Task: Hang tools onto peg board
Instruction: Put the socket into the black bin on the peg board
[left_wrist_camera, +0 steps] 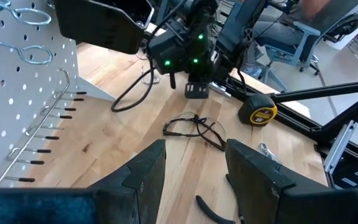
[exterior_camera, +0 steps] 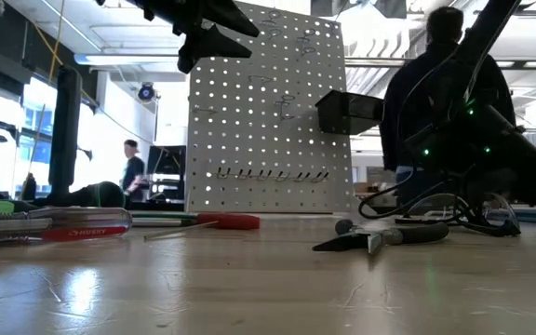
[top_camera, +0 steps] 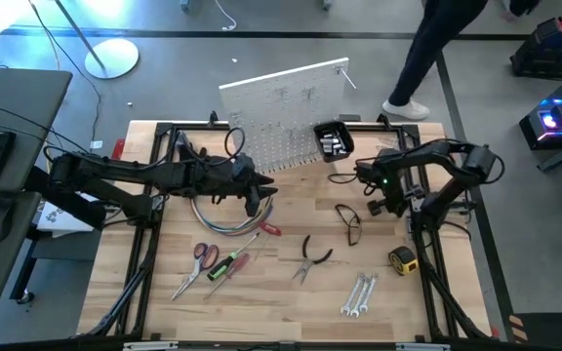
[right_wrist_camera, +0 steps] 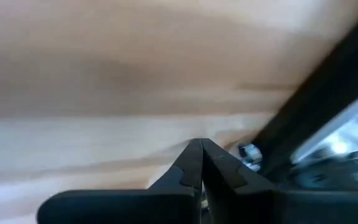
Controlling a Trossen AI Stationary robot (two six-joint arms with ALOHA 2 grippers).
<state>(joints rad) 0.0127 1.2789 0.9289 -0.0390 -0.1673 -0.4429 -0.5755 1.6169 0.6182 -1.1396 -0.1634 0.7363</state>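
Observation:
The white peg board [top_camera: 286,107] stands upright at the table's far edge, with a black bin [top_camera: 335,141] on it; it also shows in the low view [exterior_camera: 268,112]. On the table lie red-handled scissors [top_camera: 203,258], a green screwdriver [top_camera: 224,265], a red screwdriver [top_camera: 269,229], black pliers [top_camera: 310,255], silver wrenches [top_camera: 359,292] and a yellow tape measure [top_camera: 403,258]. My left gripper [left_wrist_camera: 194,168] [top_camera: 258,195] is open and empty, raised in front of the board. My right gripper [right_wrist_camera: 201,165] is shut and empty, pointing down close over the table [top_camera: 371,203], below the bin.
A curved bundle of coloured cables [top_camera: 227,210] lies under my left gripper. Dark-framed glasses [top_camera: 349,222] lie beside my right gripper. A black metal frame [top_camera: 427,244] runs along the table's sides. A person [top_camera: 432,49] stands behind the board. Bare wood lies at the table's near edge.

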